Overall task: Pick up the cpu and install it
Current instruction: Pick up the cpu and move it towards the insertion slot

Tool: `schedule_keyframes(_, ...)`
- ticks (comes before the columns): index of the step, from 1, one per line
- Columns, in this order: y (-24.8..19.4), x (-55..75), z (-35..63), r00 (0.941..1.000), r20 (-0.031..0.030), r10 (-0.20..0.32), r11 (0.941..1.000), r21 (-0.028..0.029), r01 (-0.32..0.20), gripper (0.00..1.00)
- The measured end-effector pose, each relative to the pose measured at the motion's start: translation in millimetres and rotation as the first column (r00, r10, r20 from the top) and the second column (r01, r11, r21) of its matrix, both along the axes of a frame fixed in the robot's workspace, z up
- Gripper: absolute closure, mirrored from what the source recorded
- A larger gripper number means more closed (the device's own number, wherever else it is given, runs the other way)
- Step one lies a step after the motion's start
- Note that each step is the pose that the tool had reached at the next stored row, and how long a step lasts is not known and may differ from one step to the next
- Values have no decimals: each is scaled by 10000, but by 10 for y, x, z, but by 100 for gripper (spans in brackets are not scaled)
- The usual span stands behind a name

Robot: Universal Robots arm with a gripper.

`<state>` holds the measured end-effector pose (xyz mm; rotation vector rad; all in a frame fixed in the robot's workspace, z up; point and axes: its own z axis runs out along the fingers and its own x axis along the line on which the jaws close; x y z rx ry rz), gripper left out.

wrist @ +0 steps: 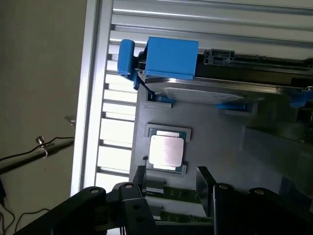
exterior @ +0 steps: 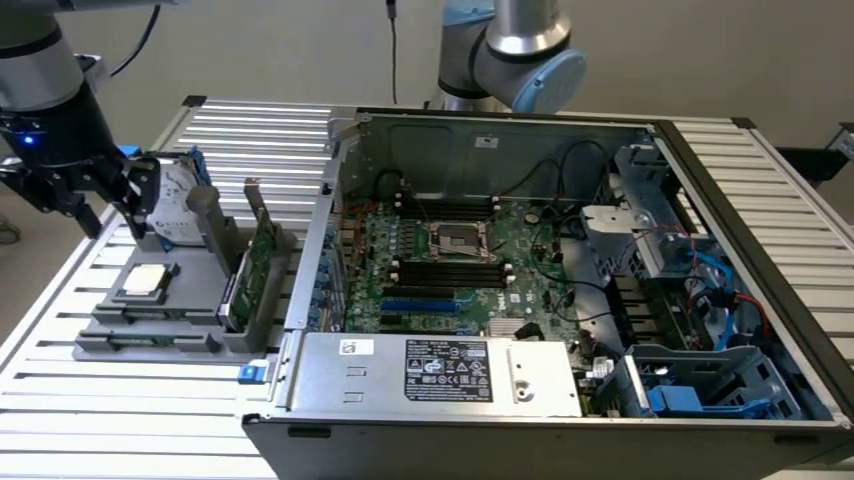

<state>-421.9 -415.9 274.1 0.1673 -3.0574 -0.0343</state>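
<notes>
Seen from the exterior view, the arm's gripper (exterior: 114, 222) hangs over the far corner of a grey parts holder (exterior: 147, 335) on a slatted aluminium table (exterior: 120, 420). Its dark fingers (exterior: 91, 215) are spread wide and hold nothing. The cpu (exterior: 144, 280), a small silver square, lies flat in a recess of the holder, below the gripper and a little toward the camera, apart from the fingertips. Just beside the gripper, on the side facing the computer, a hard drive (exterior: 174, 205) stands on edge in blue brackets. A green circuit board (exterior: 256, 268) stands upright farther along the holder. Well away from the tool, an open computer case (exterior: 561, 400) shows its motherboard (exterior: 454, 270) and a metal-framed socket (exterior: 461, 240). In the wrist view, the gripper (wrist: 172, 185) looks straight down on the holder (wrist: 230, 147), its two fingers (wrist: 205, 182) parted and nothing between them but the holder's surface and a strip of green board. The cpu (wrist: 166, 149) sits in its seat just ahead of the fingertips, roughly centred on the gap and untouched by either one. Beyond the chip, the hard drive (wrist: 220, 90) and its blue bracket (wrist: 168, 56) span the holder's far edge, and the table's slats (wrist: 117, 132) run alongside.
</notes>
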Motion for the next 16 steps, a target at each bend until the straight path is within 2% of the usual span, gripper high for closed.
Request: schedule_keyframes(16,-61,-23,-291,10000,0,0,10000,-11,0,46)
